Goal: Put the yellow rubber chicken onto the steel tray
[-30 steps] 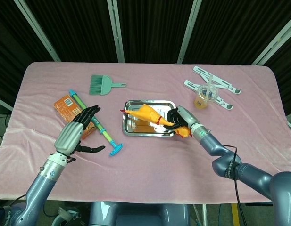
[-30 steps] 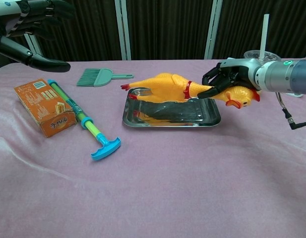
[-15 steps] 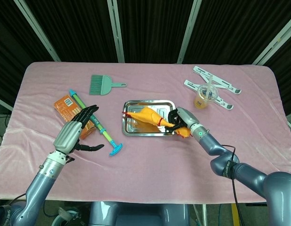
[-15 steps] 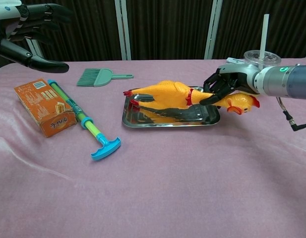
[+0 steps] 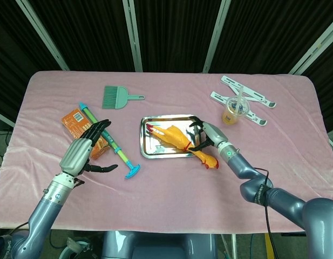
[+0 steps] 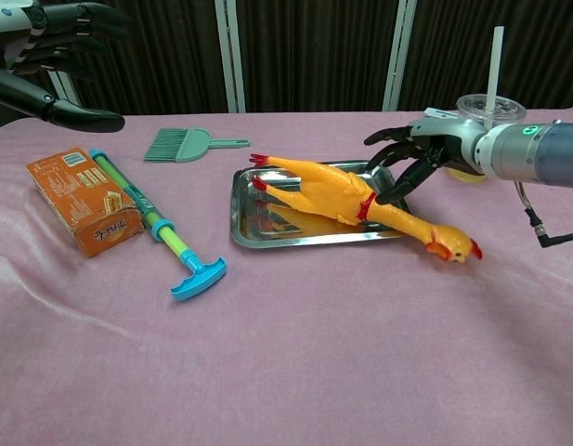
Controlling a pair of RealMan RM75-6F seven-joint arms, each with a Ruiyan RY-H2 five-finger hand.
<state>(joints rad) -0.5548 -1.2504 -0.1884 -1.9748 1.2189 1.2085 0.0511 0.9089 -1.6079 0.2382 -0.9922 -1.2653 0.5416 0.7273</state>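
The yellow rubber chicken [image 5: 174,137] [image 6: 332,193] lies slantwise on the steel tray [image 5: 166,117] [image 6: 267,232], red feet toward the tray's back left. Its neck crosses the front right rim and its head rests on the pink cloth. My right hand [image 5: 201,135] [image 6: 411,153] hovers at the tray's right end just behind the chicken's neck, fingers spread, holding nothing. My left hand [image 5: 80,154] [image 6: 45,46] floats open above the left of the table, over the orange box.
An orange box [image 5: 74,123] [image 6: 82,200] and a green-and-blue pump toy [image 5: 115,144] [image 6: 151,221] lie left of the tray. A teal brush [image 5: 119,97] [image 6: 179,144] sits behind. A drink cup with straw [image 5: 235,110] [image 6: 481,102] and a white stand [image 5: 247,97] are back right.
My right hand lowered the chicken onto the tray and spread its fingers, letting go. The chicken's head dropped onto the cloth. The left hand has barely moved.
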